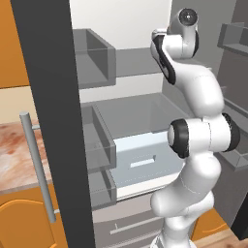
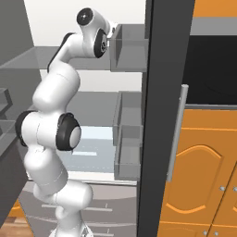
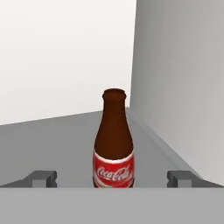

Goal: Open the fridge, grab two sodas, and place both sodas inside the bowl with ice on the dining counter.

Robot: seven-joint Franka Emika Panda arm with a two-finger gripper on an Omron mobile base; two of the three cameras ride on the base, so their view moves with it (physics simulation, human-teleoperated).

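Left base view: fridge (image 1: 131, 121) open, doors swung wide. Left door (image 1: 48, 121) seen edge-on, dark, with a grey bar handle (image 1: 38, 164); its inner bins (image 1: 94, 55) look empty. Grey shelves inside, a pale drawer (image 1: 140, 162) with a slot handle low down, nothing visible in it. The arm (image 1: 193, 145) reaches up into the upper compartment. Marbled wall counter (image 1: 14, 155) over orange cabinets (image 1: 24, 220) at left.

Right base view: same fridge (image 2: 92, 111) from the other side. Right door (image 2: 162, 115) edge-on, bar handle (image 2: 177, 134), door bins (image 2: 128, 53) empty as far as I can tell. Arm (image 2: 51, 134) bends up toward the top shelf. Orange cabinets (image 2: 208, 162) at right.

Hand view: gripper (image 3: 113, 178) jaws spread wide, holding nothing. Brown bottle (image 3: 113, 142) stands upright on the grey shelf (image 3: 52, 144), centred between the fingertips (image 3: 43, 178) but not touching them. Red label reads "Coca-Cola" in white script. Bottle sits close to the fridge's right side wall, white back wall behind.
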